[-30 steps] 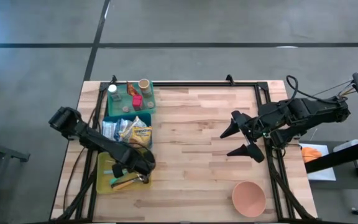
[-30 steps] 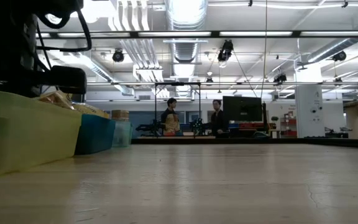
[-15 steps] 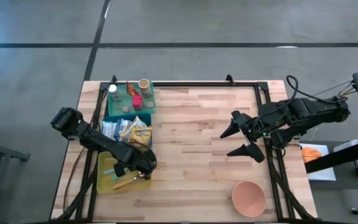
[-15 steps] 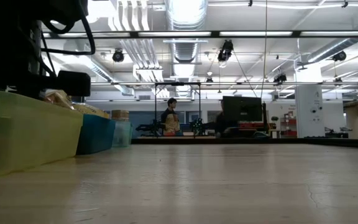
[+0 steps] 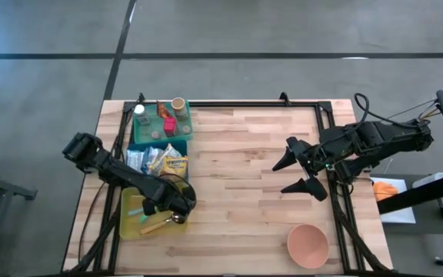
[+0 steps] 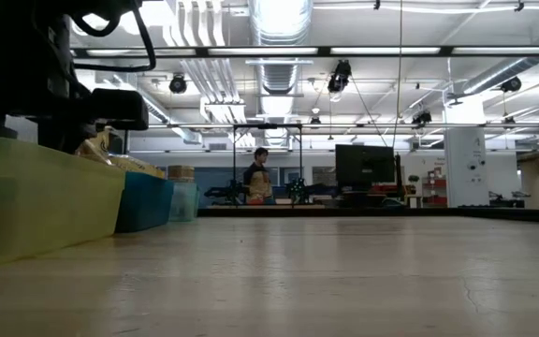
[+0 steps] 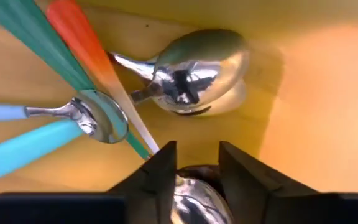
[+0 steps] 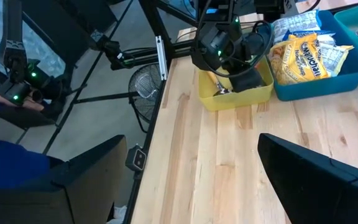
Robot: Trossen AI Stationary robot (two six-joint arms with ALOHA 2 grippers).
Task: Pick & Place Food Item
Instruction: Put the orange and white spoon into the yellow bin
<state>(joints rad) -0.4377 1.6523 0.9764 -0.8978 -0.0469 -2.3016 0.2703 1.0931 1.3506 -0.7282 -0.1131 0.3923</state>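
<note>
Your left hand [image 5: 177,216] sits low inside the yellow bin [image 5: 128,229] at the desk's [image 5: 244,177] near-left corner, reaching in at the bin's right end. In the left wrist view its fingers [image 7: 160,171] stand a little apart over a shiny spoon bowl [image 7: 194,194] that lies right between them. You cannot tell whether they grip it or merely straddle it.

The bin holds cutlery: a larger metal spoon [image 7: 194,71] against the far wall, a smaller spoon with a light blue handle [image 7: 95,118], and orange [image 7: 82,43] and teal handles [image 7: 36,37] crossing over the bottom.

Food items: snack packets [image 5: 160,161] fill the blue bin [image 5: 181,148] just behind the yellow one, untouched. A teal tray [image 5: 160,127] with small containers stands behind that.

Your right hand [image 5: 302,165] hovers over the desk's right side, well apart from the bins, fingers spread wide with nothing between them. A pink bowl [image 5: 308,245] sits near the desk's front right corner.

In the low view, a person [image 6: 260,178] stands far off in the room.
</note>
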